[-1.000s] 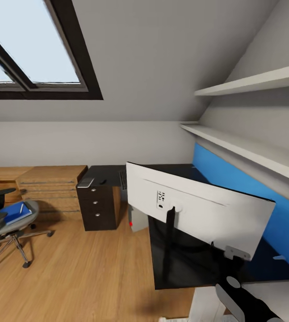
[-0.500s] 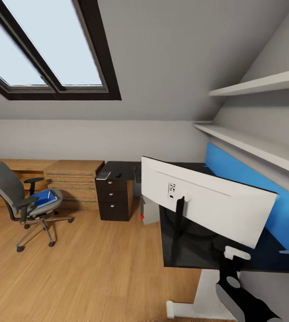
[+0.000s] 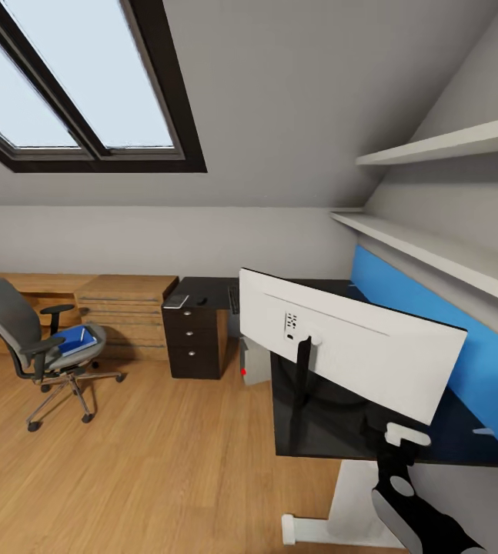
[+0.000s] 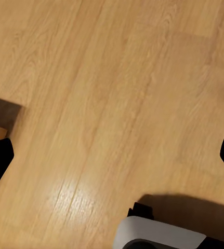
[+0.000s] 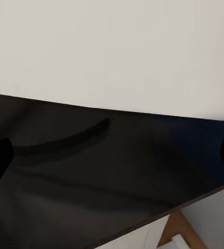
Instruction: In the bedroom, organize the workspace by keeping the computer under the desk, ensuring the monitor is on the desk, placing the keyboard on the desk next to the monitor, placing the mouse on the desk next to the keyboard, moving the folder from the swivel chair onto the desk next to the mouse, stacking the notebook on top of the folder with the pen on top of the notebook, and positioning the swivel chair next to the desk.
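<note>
**Across the bedroom floor: chair and folder still to fetch**

At the far left of the head view the swivel chair [image 3: 37,342] stands on the wooden floor [image 3: 148,462], well apart from the bench [image 3: 333,431], with the folder [image 3: 75,339] lying on its seat (something thin rests on it, too small to name). Next comes a light wooden drawer chest [image 3: 125,315], then the bench's dark drawer unit [image 3: 195,342], with small items on the black top above it. The computer [image 3: 255,363] sits under the bench, its red dot showing. The monitor [image 3: 349,350] stands on the bench, white back toward the camera.

The step in hand looks like an approach. It would go best if the base rolled toward the chair with arms tucked, clear of the monitor's edge.

The left tool [image 4: 112,155] hangs over bare floor with fingers spread; the right tool [image 5: 112,155] is likewise spread, over the black top just beside the monitor, gripping nothing.

Against half a second ago, the whole view has shifted slightly, so the camera moved; the things themselves lie as they did.
</note>
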